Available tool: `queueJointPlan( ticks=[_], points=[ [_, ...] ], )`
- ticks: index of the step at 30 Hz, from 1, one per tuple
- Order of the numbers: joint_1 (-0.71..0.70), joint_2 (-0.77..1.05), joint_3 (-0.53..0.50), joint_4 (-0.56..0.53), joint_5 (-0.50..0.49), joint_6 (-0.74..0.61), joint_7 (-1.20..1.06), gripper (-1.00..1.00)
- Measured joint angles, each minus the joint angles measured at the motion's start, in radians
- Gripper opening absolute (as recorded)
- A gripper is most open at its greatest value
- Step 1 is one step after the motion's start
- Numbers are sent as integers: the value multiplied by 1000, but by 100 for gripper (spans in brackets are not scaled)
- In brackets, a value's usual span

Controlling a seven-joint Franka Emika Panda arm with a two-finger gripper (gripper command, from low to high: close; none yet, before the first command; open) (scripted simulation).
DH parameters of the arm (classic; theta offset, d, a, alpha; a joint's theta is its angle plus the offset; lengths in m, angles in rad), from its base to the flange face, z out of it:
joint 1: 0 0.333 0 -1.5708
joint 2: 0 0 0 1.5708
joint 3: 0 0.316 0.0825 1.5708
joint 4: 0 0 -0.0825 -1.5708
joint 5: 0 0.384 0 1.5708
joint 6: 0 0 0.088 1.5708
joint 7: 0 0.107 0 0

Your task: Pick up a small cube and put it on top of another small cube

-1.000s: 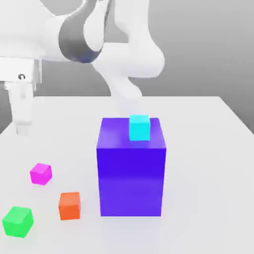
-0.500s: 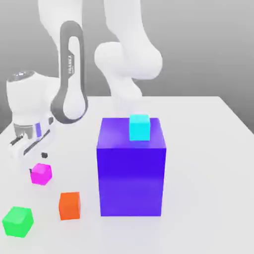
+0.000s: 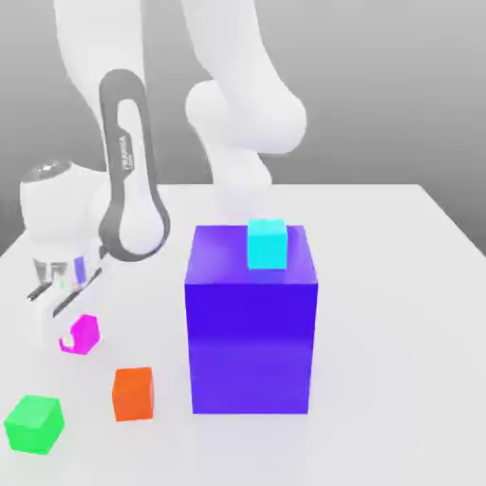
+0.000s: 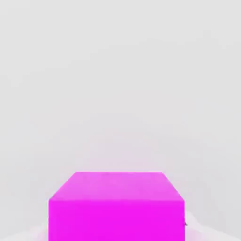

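Observation:
The small cube [image 3: 85, 333], plain magenta-pink, sits on the white table at the exterior view's left. My gripper [image 3: 66, 336] has come down over it, and a white finger covers the cube's left part. The jaws are shut on the cube. In the hand view the same cube [image 4: 115, 207] appears very close to the hand, with its top and one side face showing. The other small cubes on the table lie apart from the gripper.
A big purple-blue block [image 3: 252, 323] stands mid-table with a cyan cube [image 3: 267, 244] on its top. An orange cube [image 3: 133, 393] and a green cube [image 3: 34, 423] lie near the front left of the white table [image 3: 399, 313]. The arm's body rises behind.
The hand swung down from high at the left to the magenta cube. Its jaws, open before, have shut on the cube. The other cubes have not moved.

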Motion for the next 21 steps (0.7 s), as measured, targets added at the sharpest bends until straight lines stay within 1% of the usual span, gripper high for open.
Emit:
queueJointPlan(
  ticks=[3, 5, 9, 12, 15, 21],
  points=[
    [54, -56, -70, -11, -61, -43, 45, -100],
    [73, -95, -99, -18, -99, -73, 73, -100],
    [79, -169, -114, -32, -137, -133, 101, -100],
    [82, -216, -110, -38, -130, -178, 90, -100],
    [104, -209, -89, 17, -137, -225, 0, -100],
    [144, -162, -37, 162, -142, -322, -237, -100]
  ],
)
